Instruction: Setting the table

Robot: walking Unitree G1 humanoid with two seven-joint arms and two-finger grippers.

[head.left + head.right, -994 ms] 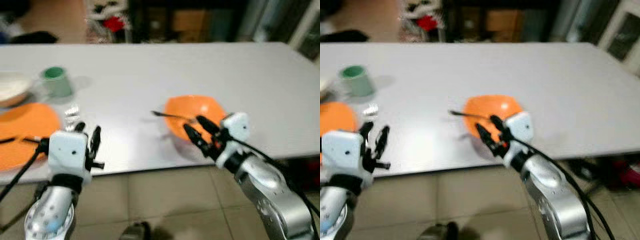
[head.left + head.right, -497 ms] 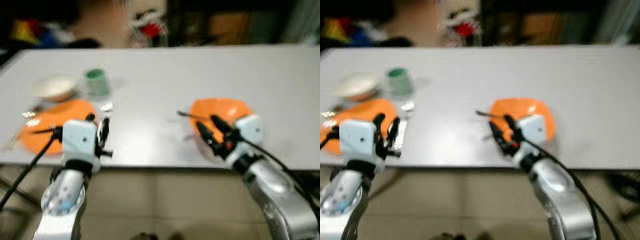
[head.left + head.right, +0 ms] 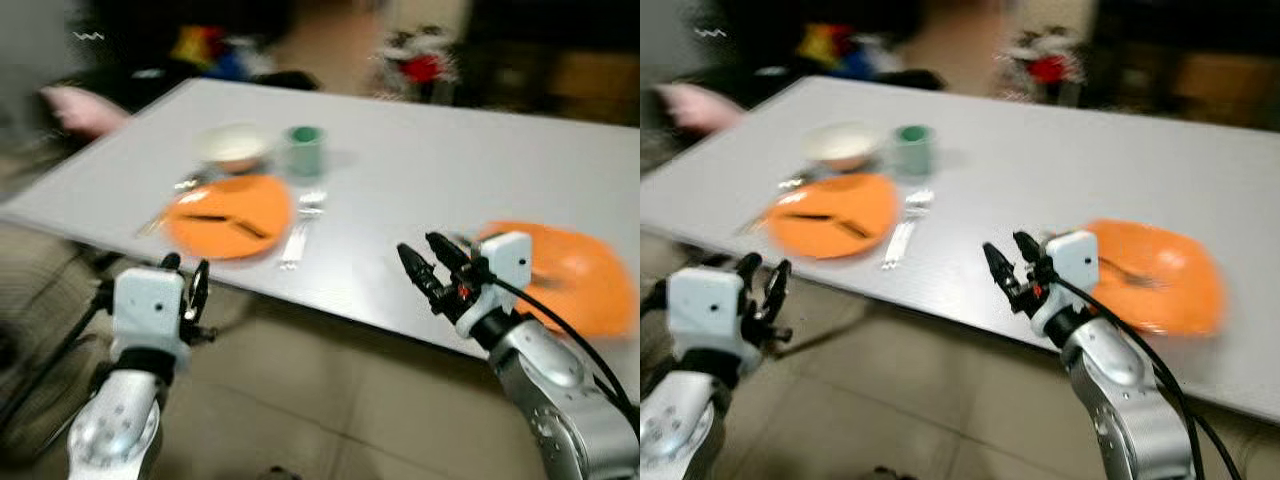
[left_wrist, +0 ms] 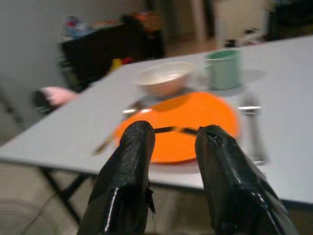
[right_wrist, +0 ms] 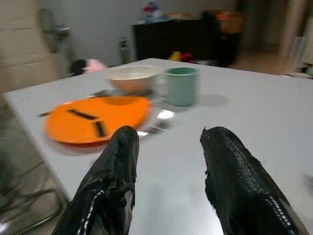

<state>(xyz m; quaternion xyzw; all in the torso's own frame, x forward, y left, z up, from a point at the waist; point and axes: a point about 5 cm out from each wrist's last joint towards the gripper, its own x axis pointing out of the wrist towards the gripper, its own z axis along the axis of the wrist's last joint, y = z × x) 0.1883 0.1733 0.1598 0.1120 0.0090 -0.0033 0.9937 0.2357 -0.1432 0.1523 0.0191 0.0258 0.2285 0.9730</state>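
Orange plate [image 3: 228,215], bowl [image 3: 233,146] and green mug [image 3: 304,150] form one place setting on the grey bench [image 3: 420,160]. Both tools, left tool [image 3: 184,292] and right tool [image 3: 432,270], hang open and empty, probably between placements.

An orange plate and an orange bowl (well apart) lie on the table.

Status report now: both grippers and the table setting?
Left gripper open, empty, short of table edge. Right gripper open, empty, beside near orange bowl. Far setting: plate, bowl, green mug, fork.
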